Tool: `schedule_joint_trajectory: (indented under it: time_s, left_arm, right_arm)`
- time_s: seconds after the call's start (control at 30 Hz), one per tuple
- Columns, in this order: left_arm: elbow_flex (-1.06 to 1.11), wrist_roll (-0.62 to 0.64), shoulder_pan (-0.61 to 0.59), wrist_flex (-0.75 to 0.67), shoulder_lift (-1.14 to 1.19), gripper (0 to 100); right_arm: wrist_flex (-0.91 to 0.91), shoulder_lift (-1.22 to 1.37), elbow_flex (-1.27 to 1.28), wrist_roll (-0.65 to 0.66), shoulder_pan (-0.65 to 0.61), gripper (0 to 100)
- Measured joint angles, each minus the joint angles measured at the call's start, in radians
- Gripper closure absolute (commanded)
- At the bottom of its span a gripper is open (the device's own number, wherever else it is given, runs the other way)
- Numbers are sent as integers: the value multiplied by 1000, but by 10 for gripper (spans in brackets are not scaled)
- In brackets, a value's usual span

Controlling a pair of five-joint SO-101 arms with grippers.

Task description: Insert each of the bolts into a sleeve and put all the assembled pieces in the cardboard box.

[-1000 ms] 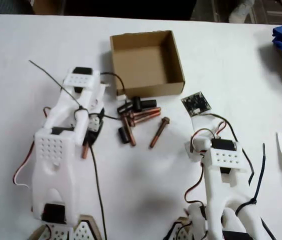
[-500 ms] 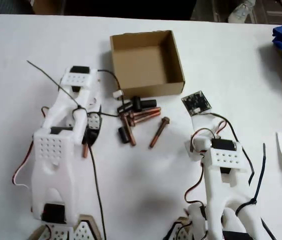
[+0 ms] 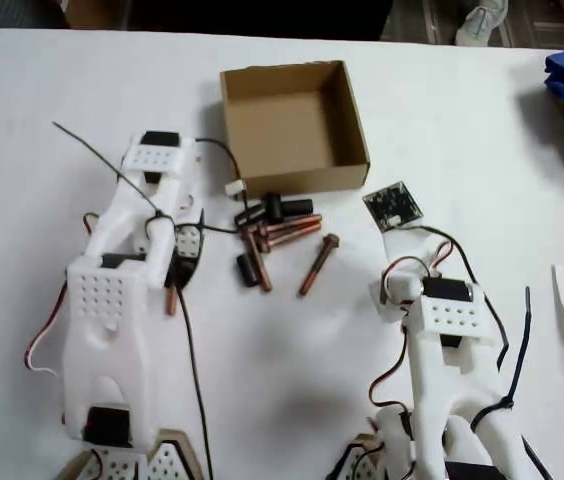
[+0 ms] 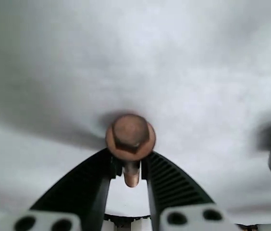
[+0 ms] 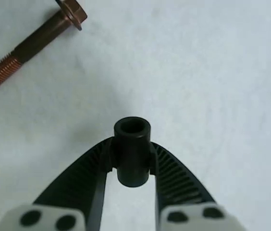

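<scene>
Over the table (image 3: pixel 62 100), left jaws pinch a bolt (image 4: pixel 130 137), right jaws pinch a black sleeve (image 5: pixel 132 149).

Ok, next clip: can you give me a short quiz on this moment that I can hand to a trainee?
1. Multiple choice: what is the left gripper shut on? A: a washer. B: a bolt. C: nothing.
2. True or false: the cardboard box already holds an assembled piece.
3. Fill in the blank: the right gripper is shut on a black ____, open end facing up toward its wrist camera.

Key
1. B.
2. False: the high view shows a bare box floor.
3. sleeve.
</scene>
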Motion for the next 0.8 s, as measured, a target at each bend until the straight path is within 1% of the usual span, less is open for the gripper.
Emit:
schedule_joint_trajectory:
  time_s: [0.17,0.3,0.53,0.8]
  left_arm:
    - [-3,-31,0,3,0,880]
    - [-41,-37,-8,3,2,880]
    - [-201,-43,-9,-8,6,877]
    - [-224,-43,-9,-8,41,879]
  right_arm:
    - [0,0,0,0,0,979]
    - [0,0,0,0,0,979]
    - [0,0,0,0,0,979]
    - [0,0,0,0,0,979]
